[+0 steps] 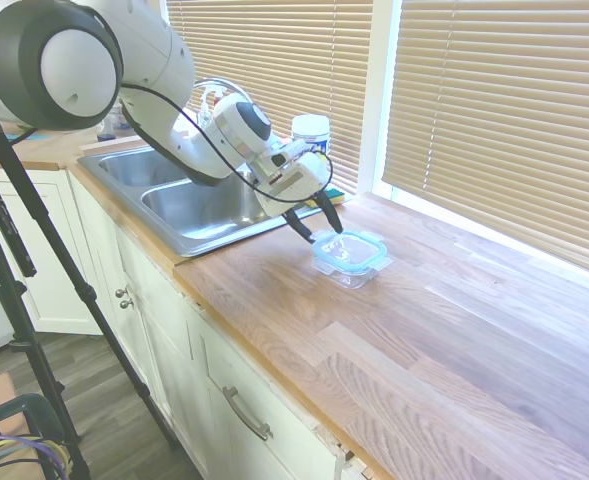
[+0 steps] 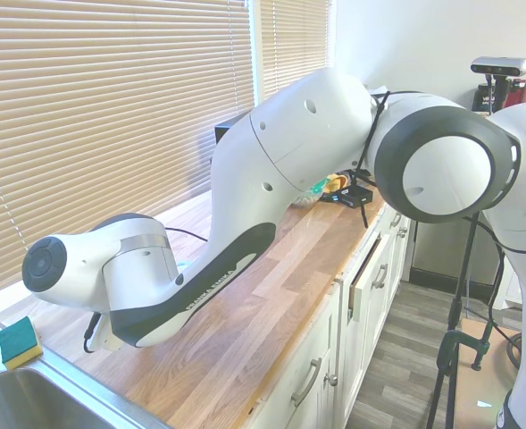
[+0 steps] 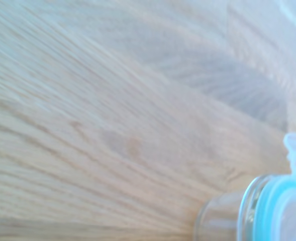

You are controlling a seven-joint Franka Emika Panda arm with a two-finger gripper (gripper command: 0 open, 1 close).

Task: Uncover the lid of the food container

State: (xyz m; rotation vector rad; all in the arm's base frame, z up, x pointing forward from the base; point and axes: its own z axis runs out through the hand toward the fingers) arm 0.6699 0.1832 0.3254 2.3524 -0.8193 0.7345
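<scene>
pincer (image 1: 317, 222): fingers spread, set at the lid's (image 1: 350, 250) sink-side edge, nothing gripped | food container (image 1: 351, 266): stood on the bench (image 1: 454, 350) beside the sink (image 1: 189, 205), lid seated on it

You saw blurred wooden counter (image 3: 112, 125) filling most of the wrist view, with the clear food container (image 3: 223, 221) and its teal-rimmed lid (image 3: 276, 201) in one corner.
</scene>
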